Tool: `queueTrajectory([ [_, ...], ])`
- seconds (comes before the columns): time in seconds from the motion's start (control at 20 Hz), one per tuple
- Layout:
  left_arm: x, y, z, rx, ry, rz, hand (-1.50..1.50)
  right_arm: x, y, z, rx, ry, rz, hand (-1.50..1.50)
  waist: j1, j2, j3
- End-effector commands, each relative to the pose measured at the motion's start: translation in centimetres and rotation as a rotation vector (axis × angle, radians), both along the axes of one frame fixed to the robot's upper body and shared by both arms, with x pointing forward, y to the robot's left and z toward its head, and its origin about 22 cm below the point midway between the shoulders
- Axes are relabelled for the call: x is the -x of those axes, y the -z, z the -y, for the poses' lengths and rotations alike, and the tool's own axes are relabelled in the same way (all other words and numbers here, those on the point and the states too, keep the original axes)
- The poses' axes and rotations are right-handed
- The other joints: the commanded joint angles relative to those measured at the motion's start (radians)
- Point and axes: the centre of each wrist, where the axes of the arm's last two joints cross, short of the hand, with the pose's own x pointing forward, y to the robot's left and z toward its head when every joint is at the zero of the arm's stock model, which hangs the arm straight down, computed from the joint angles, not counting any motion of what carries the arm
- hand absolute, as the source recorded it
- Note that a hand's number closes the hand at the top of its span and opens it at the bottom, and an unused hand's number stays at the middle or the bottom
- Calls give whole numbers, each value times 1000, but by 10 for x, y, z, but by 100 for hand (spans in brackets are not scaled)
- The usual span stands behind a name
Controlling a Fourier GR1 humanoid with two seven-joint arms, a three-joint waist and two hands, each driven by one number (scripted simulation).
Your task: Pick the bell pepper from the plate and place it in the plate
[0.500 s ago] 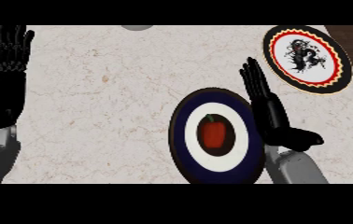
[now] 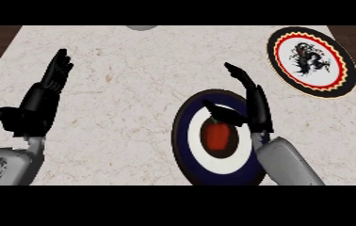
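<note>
A red bell pepper [image 2: 216, 135] lies in the dark centre of a dark blue plate [image 2: 182, 140] near the counter's front edge. My right hand [image 2: 253, 105] hovers over the plate's right side, open, with its thumb reaching over the pepper's top and its fingers pointing away from me. A second plate [image 2: 335, 55], with a black and red rim and a dark dragon figure on white, lies at the far right. My left hand [image 2: 40, 100] rests open at the left, fingers up.
A grey rounded object [image 2: 141, 28] shows at the counter's far edge. Bare marbled counter [image 2: 132, 93] spreads between the two hands. Dark wood shows past the counter's far corners.
My right hand has shifted left over the blue plate, its thumb now above the pepper. My left hand has come in from the left edge toward the counter's middle.
</note>
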Motion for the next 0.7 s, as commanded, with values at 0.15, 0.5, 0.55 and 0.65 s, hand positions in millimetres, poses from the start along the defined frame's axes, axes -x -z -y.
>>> queueTrajectory([
  [0.15, -4, 30, 35, 25, 11, -169, 0, 30, 41, -99, 37, 211, -101, -150, -6, -12, 22],
  [0.5, -9, 34, 28, 30, -35, -163, 0, 39, 50, -107, 354, 270, -47, -150, -43, -29, 20],
  [0.55, -5, 30, 15, 30, -35, -181, 0, 32, 35, -110, 363, 288, -2, -150, -38, -31, 21],
  [0.65, -4, 39, 16, 29, -25, -196, 0, 28, 7, -124, 383, 311, 7, -150, -44, -32, 20],
])
